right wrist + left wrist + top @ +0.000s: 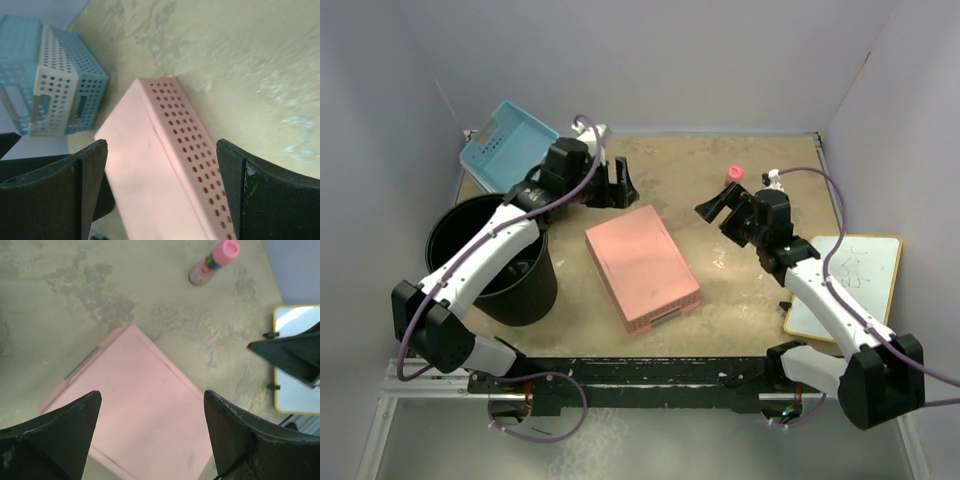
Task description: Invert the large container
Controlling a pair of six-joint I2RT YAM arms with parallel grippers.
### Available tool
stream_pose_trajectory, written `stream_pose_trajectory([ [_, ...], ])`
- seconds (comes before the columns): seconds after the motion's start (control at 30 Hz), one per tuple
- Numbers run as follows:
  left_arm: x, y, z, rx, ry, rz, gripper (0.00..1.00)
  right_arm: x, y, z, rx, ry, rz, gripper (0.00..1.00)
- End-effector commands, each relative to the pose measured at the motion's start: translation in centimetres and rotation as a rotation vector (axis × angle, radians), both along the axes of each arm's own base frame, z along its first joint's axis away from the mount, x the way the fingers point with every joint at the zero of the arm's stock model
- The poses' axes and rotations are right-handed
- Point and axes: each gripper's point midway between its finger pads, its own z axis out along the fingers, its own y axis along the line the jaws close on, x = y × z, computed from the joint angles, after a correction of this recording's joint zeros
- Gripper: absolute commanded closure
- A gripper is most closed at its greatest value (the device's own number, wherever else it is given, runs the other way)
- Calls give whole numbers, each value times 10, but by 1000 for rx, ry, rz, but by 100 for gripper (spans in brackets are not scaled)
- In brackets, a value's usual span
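Black ribbed plastic, so guessing light, a bit flexy, not fragile. Talking about the large container, standing mouth-up at the near-left of the desk, partly under the left arm. Way too wide for spanning, so probably pinching the rim, one finger inside. Seeing left hand and right hand both gaping wide, gripping nothing, hanging clear of it.

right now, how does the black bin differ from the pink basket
Shape: the black bin is round; the pink basket is rectangular. Pose: the bin stands upright with its mouth up, while the basket lies bottom up. Sides: the basket's walls are full of small holes; the bin's wall shows none. Size: the bin is taller than the basket. Both rest on the table.
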Motion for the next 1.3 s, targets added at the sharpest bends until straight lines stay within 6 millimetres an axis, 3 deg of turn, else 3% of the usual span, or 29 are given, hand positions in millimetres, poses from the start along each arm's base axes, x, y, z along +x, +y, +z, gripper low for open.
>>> stream_pose_trajectory([
  [0.0,-30,-7,-40,198,86,-51,19,-25,-48,-17,-397,52,45,9],
  [0.17,-70,0,-93,383,197,-51,18,-46,-64,-28,-474,89,48,8],
  [0.37,-91,25,-134,481,246,110,18,-60,-100,-24,-566,105,-102,4],
  [0.5,-99,20,-158,425,288,167,18,-60,-105,-18,-585,84,-121,3],
  [0.63,-101,2,-171,360,315,131,18,-59,-95,-18,-582,80,-46,3],
  [0.8,-76,-52,-154,222,257,10,18,-67,-79,-21,-563,91,84,3],
  [1.03,-21,-144,-127,13,177,-148,18,-84,-78,-12,-570,100,137,3],
  [1.13,7,-154,-100,-27,128,-137,19,-92,-71,-8,-547,86,188,3],
  [1.27,26,-135,-65,-18,54,-100,19,-99,-66,-9,-551,71,254,3],
])
